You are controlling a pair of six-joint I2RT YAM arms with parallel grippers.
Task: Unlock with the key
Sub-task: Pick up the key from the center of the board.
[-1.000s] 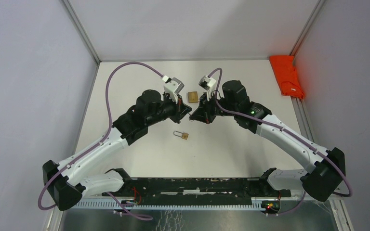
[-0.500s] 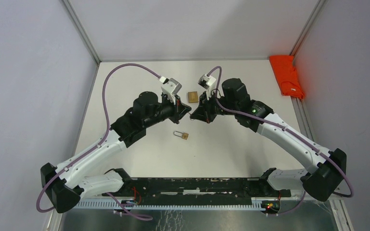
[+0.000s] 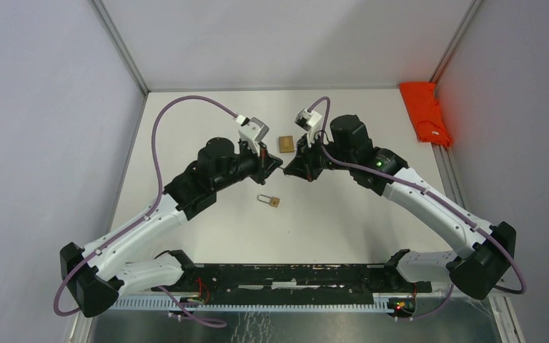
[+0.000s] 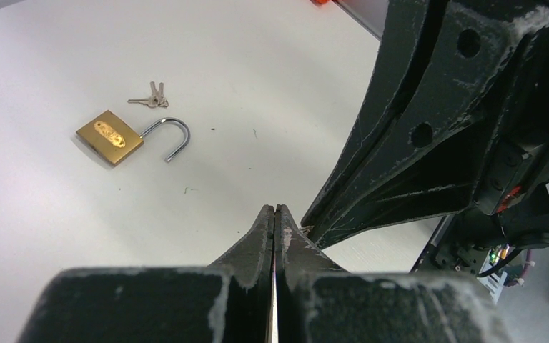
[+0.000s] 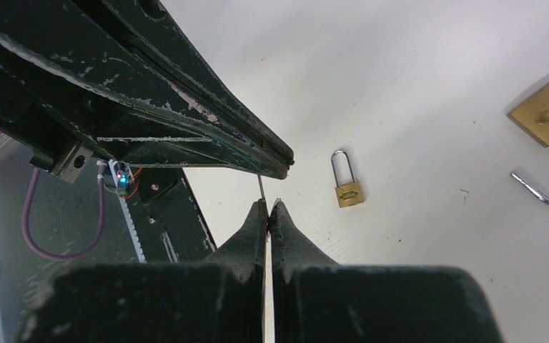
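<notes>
The fingers of your left gripper (image 4: 275,209) are pressed shut, with nothing seen held. Those of your right gripper (image 5: 268,203) are closed too, and a thin metal sliver (image 5: 260,187) stands at their tips, identity not determinable. The two meet tip to tip above the table (image 3: 343,214). The small padlock (image 5: 348,191) lies locked just near of them. The open padlock (image 4: 109,137) lies just far of them, with the keys (image 4: 154,98) loose beside it

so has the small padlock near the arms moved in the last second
No. The small padlock sits in the same spot, same gap from the larger brass padlock behind it.
</notes>
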